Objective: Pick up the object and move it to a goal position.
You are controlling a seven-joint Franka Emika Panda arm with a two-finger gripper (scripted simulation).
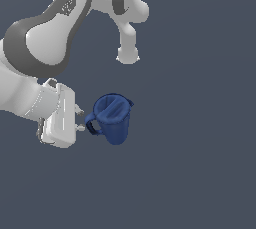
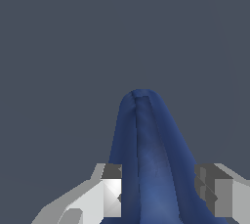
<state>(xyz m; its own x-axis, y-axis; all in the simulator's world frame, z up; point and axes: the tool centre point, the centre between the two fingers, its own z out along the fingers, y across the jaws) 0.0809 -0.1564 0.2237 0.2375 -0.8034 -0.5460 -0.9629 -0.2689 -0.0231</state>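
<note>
All I see besides the job at hand is a flat, plain slate-grey backdrop (image 1: 200,173) filling the exterior view from edge to edge. On my wrist feed the same even grey surface (image 2: 58,47) takes up most of the frame. I can make out no texture, seam or marking on it.

Wrist view's edge cuts off the pitcher (image 2: 151,169) and pincer (image 2: 158,189)
</note>
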